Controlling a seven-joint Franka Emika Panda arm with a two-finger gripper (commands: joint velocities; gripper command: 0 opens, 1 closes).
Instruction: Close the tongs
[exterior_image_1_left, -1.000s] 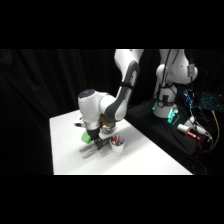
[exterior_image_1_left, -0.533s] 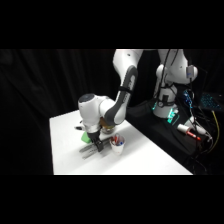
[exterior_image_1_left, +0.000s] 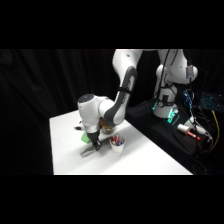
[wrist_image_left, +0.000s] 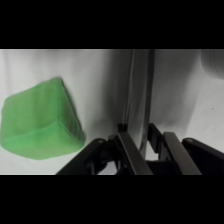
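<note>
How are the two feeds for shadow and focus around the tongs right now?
Wrist view: the tongs run up the middle as a dark band with soft edges, a grey shadow beside them on the table; the green block is evenly lit but blurred. Side view: the end effector hides only one end of the tongs; the background is black.

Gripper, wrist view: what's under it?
The tongs run up between the gripper's two fingers, on the white table. A green block sits beside, apart. The tongs' near end is hidden by the linkage.
</note>
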